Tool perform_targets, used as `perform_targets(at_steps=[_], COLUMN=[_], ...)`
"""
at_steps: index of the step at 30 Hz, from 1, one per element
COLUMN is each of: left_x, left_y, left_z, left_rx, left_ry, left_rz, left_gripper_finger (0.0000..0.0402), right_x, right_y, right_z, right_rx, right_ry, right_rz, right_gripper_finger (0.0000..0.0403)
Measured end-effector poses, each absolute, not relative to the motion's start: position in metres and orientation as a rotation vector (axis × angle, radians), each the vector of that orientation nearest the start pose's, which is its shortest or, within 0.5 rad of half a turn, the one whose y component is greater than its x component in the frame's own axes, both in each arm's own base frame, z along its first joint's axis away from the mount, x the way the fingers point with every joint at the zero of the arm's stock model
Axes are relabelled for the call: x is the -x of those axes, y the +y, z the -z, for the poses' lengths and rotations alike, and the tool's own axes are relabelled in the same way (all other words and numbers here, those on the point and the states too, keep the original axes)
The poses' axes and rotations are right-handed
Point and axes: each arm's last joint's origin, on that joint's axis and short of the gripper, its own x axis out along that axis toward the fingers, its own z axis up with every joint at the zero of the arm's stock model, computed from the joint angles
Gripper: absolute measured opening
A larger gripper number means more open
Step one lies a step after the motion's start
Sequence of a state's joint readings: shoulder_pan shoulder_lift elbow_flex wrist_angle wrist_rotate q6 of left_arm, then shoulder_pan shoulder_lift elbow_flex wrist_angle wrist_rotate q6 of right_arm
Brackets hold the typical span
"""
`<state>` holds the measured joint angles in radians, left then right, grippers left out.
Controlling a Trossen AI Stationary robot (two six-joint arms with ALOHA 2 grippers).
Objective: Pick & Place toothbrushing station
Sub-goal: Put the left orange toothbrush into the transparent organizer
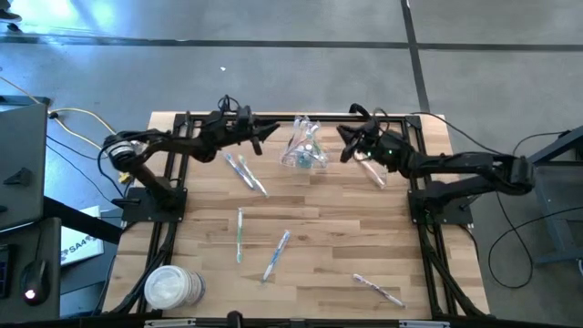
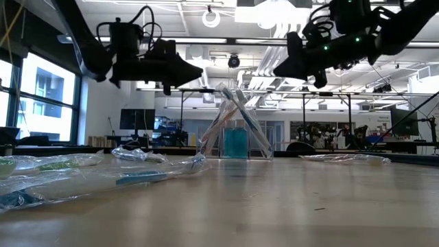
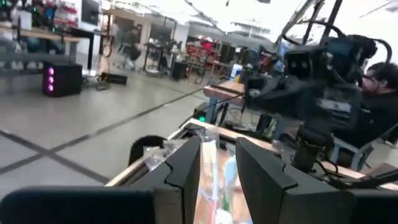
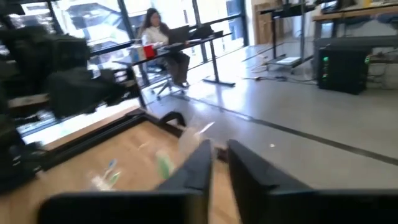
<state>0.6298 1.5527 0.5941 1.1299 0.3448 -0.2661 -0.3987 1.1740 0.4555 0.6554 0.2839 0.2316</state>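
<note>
A small clear plastic cup [image 1: 303,158] stands on the wooden table near its far edge, with several wrapped toothbrushes [image 1: 307,135] leaning in it; it also shows in the low view [image 2: 235,143]. More wrapped toothbrushes lie flat on the table [image 1: 244,170] [image 1: 240,234] [image 1: 276,253] [image 1: 378,289] [image 1: 372,170]. My left gripper [image 1: 275,131] hangs in the air just left of the cup, fingers close together and empty. My right gripper [image 1: 343,146] hangs just right of the cup, also closed and empty. Both point toward the cup [image 2: 199,71] [image 2: 276,71].
A round clear tub with a white lid sits at the table's near left corner. Black frame rails [image 1: 168,232] run along both table sides. The middle of the table between the loose brushes is bare wood [image 1: 319,228].
</note>
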Motion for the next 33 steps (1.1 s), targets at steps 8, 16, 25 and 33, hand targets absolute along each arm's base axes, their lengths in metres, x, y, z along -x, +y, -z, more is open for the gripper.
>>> perform_targets(at_steps=[8, 16, 25, 33], left_x=[-0.242, -0.239, -0.238, -0.238], left_y=[0.164, 0.161, 0.161, 0.161], left_z=[-0.222, -0.223, -0.219, -0.218], left_rx=[0.232, 0.255, 0.27, 0.273], left_ry=[-0.113, -0.054, -0.013, -0.006], left_rz=[-0.266, -0.275, -0.28, -0.282], left_gripper_finger=[0.0104, 0.0104, 0.0104, 0.0104], right_x=[-0.244, -0.274, -0.286, -0.289], right_y=[-0.122, -0.137, -0.133, -0.129], right_z=[-0.229, -0.216, -0.209, -0.21], right_rx=[-0.235, -0.209, -0.19, -0.191], right_ry=[0.092, 0.208, 0.241, 0.24], right_rz=[0.715, 0.774, 0.743, 0.673], right_gripper_finger=[0.0003, 0.0002, 0.0002, 0.0002])
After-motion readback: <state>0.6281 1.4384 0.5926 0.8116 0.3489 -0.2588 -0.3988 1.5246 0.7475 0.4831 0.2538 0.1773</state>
